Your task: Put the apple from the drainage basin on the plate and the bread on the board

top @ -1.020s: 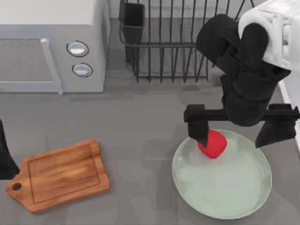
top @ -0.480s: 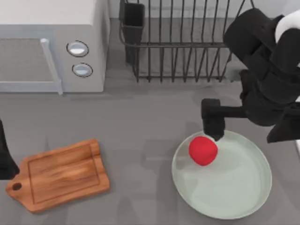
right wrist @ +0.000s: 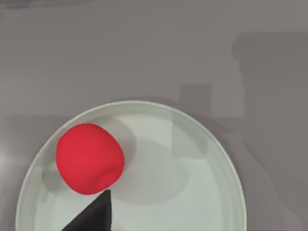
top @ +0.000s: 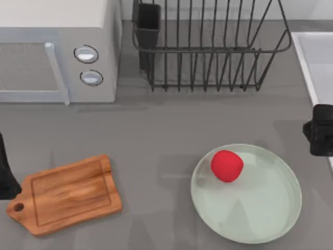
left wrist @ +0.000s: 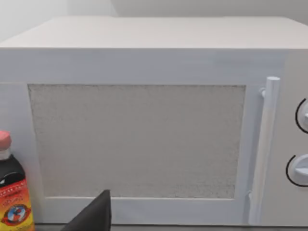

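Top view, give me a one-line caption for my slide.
Apple resting on the mint plate, cutting board bare, right hand at the table's right edge.

**Matte black end effectors, plain and unmarked**

The right end effector (top: 321, 130) appears as a blocky, matte black housing with squared corners and no visible markings, screws or cables. The left end effector (top: 6, 174) is the same flat black, a tapering slab. In each wrist view a single black, wedge-shaped fingertip (left wrist: 92, 215) (right wrist: 91, 214) narrows to a point, smooth and without texture.
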Robot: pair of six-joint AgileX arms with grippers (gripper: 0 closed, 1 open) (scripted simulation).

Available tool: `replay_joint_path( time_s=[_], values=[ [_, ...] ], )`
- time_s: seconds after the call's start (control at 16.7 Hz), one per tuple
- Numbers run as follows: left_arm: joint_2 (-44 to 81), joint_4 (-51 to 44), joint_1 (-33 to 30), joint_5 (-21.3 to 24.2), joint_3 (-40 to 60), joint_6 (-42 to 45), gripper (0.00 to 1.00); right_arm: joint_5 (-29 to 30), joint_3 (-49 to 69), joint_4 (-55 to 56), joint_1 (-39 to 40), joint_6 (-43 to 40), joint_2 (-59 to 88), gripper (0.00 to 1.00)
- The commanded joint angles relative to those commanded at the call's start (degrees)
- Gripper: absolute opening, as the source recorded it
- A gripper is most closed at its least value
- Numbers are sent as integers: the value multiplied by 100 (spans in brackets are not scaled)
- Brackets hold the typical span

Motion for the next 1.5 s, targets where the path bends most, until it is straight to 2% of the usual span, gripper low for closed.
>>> replay_joint_path(
  time_s=[0.36,0.66,1.2,1.5],
  values=[
    [0,0,0,0,0,0,100,-1,-2842,2293,-1154,-1182,-3670,100],
    [0,0,0,0,0,0,100,-1,-4345,3643,-1850,-1895,-5312,100],
    [64,-49,15,2,55,63,100,-1,-4588,3879,-1980,-2028,-5574,100],
    [1284,-881,275,21,992,1204,100,-1,-4588,3879,-1980,-2028,-5574,100]
  ],
)
